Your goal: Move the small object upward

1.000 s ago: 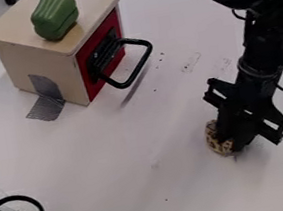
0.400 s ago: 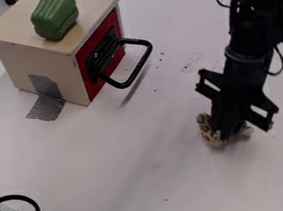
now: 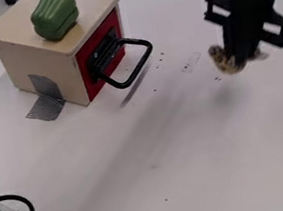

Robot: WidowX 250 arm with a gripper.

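I have the black two-finger gripper (image 3: 240, 59) closed on a small tan, black-spotted soft-looking toy (image 3: 224, 60), its fingers pinched in about as far as the toy's body lets them. The grip crosses its middle, with a bit poking out on either side, which I judge balances it well enough for a lift. A soft shadow lies apart below it on the white tabletop (image 3: 182, 172) — so I take it to be held clear of the surface. Farther out, to the view's left, stands the wooden box with a red door (image 3: 101, 58) and black loop handle (image 3: 143, 62); grey tape (image 3: 47, 108) runs from its side to the table, presumably to stop it sliding. A green plastic-looking pepper (image 3: 55, 15) rests on top — well out of my way.
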